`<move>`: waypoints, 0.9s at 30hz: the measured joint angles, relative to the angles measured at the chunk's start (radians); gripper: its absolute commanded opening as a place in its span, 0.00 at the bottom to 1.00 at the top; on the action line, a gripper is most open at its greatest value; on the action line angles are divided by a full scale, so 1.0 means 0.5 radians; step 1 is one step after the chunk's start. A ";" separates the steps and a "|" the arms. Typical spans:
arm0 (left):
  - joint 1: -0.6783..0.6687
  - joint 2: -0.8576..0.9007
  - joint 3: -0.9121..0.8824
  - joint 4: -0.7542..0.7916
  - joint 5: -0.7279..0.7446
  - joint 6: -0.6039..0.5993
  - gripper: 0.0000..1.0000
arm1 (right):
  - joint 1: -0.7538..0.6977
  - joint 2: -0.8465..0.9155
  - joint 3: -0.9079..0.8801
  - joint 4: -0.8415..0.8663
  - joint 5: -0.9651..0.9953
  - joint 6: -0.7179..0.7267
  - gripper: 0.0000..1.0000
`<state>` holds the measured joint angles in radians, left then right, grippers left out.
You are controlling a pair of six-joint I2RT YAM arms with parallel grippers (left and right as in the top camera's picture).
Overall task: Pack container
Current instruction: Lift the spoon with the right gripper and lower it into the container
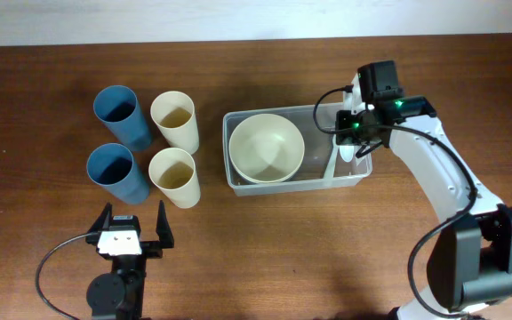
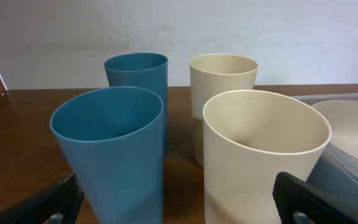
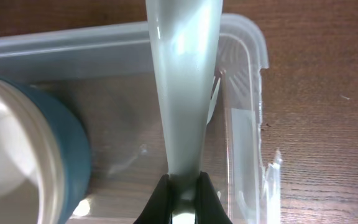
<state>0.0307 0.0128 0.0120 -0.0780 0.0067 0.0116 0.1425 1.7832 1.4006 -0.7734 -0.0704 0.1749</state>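
1. Wooden tabletop (image 1: 283, 258). The container (image 1: 318, 180) is a clear bin lying lengthwise right of the middle, nearer the far edge than the near one.
2. A cream bowl (image 1: 267, 147) fills the container's left half. The right wrist view shows it nested in a blue bowl (image 3: 67, 149).
3. The right gripper (image 1: 352, 133) hangs over the container's right short end. Its jaws are pinched tight on a pale utensil (image 3: 182, 93). The long, smooth handle reaches away from the fingers over the bare floor of the bin. The utensil is a spoon.
4. Whether the utensil's far end touches the container floor: cannot tell.
5. The left gripper (image 1: 133, 220) sits near the near edge, toward the left corner. Its jaws are spread fully wide and nothing is in them. Its dark fingers (image 2: 316, 199) show at the bottom corners of the left wrist view.
6. Four cups stand upright in a square left of the container. The far blue cup (image 1: 118, 116) and near blue cup (image 1: 116, 171) are on the left. The far cream cup (image 1: 174, 120) and near cream cup (image 1: 172, 176) are on the right, just beside the bin.
7. The left gripper points at the near pair of cups, apart from them.
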 measured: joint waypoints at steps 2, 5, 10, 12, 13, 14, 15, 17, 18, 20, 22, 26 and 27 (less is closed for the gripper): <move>0.000 0.000 0.000 0.000 0.000 0.000 1.00 | 0.000 0.006 0.000 -0.001 -0.001 -0.007 0.04; 0.000 0.000 0.000 0.000 0.000 0.000 1.00 | 0.000 0.006 0.001 -0.021 -0.001 -0.008 0.04; 0.000 0.000 0.000 0.000 0.000 0.000 1.00 | 0.000 0.007 0.001 -0.038 0.000 -0.015 0.04; 0.000 0.000 0.000 0.000 0.000 0.000 1.00 | 0.000 0.008 0.000 -0.039 0.001 -0.021 0.04; 0.000 0.000 0.000 0.000 0.000 0.000 1.00 | 0.000 0.008 0.000 -0.043 0.001 -0.022 0.04; 0.000 0.000 0.000 0.000 0.000 0.000 1.00 | 0.000 0.008 0.001 -0.048 0.001 -0.026 0.04; 0.000 0.000 0.000 0.000 0.000 0.000 1.00 | 0.000 0.008 0.001 -0.057 0.001 -0.029 0.04; 0.000 0.000 0.000 0.000 0.000 0.000 1.00 | 0.000 0.008 0.000 -0.082 0.001 -0.029 0.04; 0.000 0.000 0.000 0.000 0.000 0.000 1.00 | 0.000 0.008 0.000 -0.106 0.001 -0.030 0.04; 0.000 0.000 0.000 0.000 0.000 0.000 1.00 | 0.000 0.008 0.001 -0.142 0.003 -0.031 0.04; 0.000 0.000 0.000 0.000 0.000 0.000 1.00 | 0.001 0.008 0.000 -0.153 0.026 -0.032 0.04; 0.000 0.000 0.000 0.000 0.000 0.000 1.00 | 0.002 0.008 0.000 -0.193 0.071 -0.034 0.07; 0.000 0.000 0.000 0.000 0.000 0.000 1.00 | 0.002 0.008 0.001 -0.202 0.078 -0.032 0.11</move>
<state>0.0307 0.0128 0.0120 -0.0780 0.0067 0.0116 0.1432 1.7870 1.4010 -0.8745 -0.0315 0.1589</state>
